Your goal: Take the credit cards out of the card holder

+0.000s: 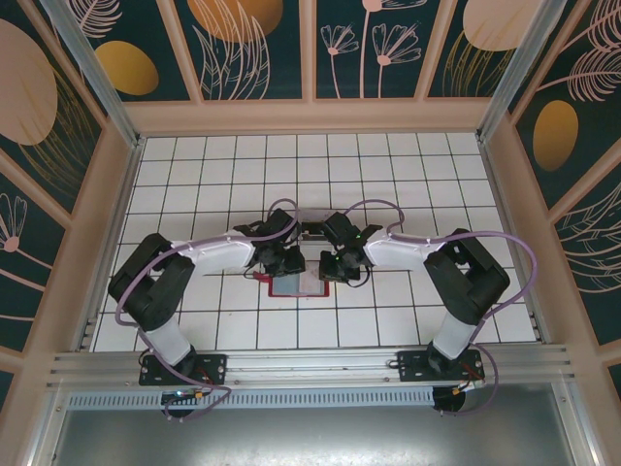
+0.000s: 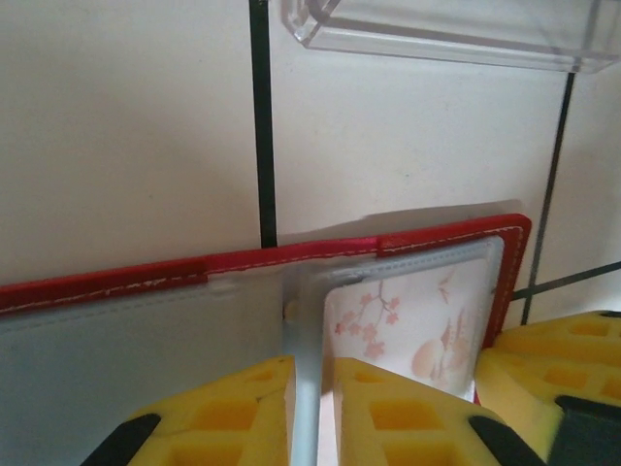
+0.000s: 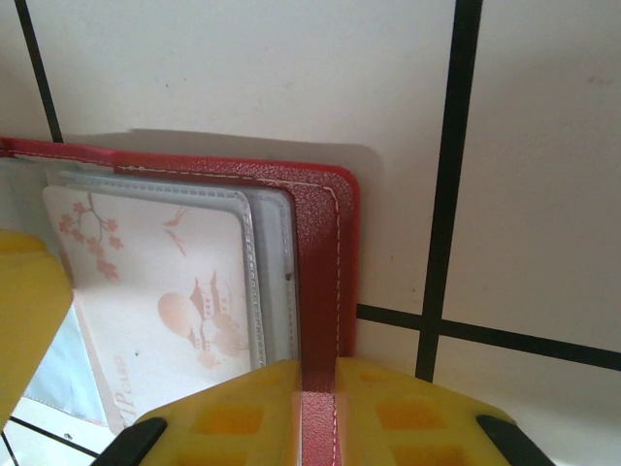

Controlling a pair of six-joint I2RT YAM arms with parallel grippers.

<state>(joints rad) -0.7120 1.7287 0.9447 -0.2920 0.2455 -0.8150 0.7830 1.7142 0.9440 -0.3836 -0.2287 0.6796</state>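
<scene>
The red card holder (image 1: 300, 286) lies open on the tiled table between both arms. In the left wrist view its red edge (image 2: 146, 277) runs across, with clear inner sleeves below. My left gripper (image 2: 312, 367) is part open around one clear sleeve that stands up between its yellow fingers (image 2: 243, 408). A pale credit card (image 2: 417, 320) printed with pink blossoms sits inside a sleeve to the right. My right gripper (image 3: 317, 371) is shut on the holder's red cover edge (image 3: 320, 252), and the same card (image 3: 165, 291) lies just left of it. From above, the left gripper (image 1: 289, 264) and the right gripper (image 1: 331, 266) meet over the holder.
A clear plastic box (image 2: 446, 29) sits just beyond the holder. The right gripper's yellow finger (image 2: 543, 364) shows at the holder's right corner. Raised wooden walls (image 1: 124, 194) ring the white tiled table (image 1: 213, 175).
</scene>
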